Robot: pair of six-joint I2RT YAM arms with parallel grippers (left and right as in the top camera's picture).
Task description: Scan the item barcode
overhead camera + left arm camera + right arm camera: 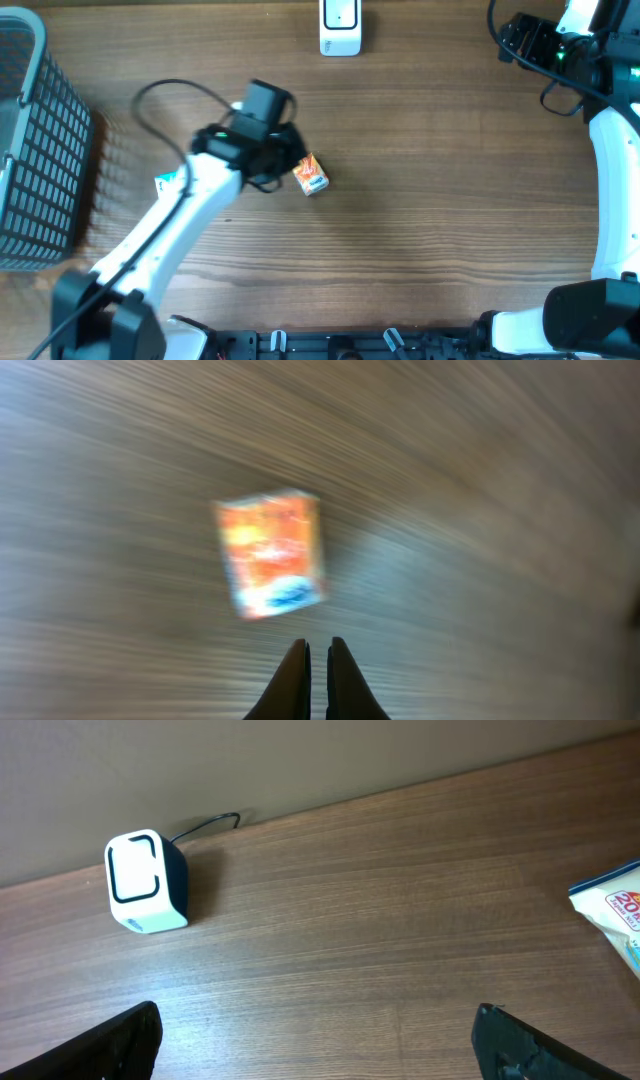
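The item, a small orange box [310,176] with a blue mark, lies on the wooden table near the middle. The left wrist view is blurred; there the orange box [270,555] lies flat just beyond my left gripper [318,648]. That gripper is shut with nothing between its fingers. In the overhead view my left gripper [287,163] is just left of the box. The white barcode scanner [340,27] stands at the table's far edge. My right gripper [315,1011] is open wide and empty, facing the scanner [147,882] from the far right.
A grey wire basket [30,150] stands at the left edge. A teal and white packet [169,182] lies partly under my left arm. A white packet with red print [615,910] shows at the right edge of the right wrist view.
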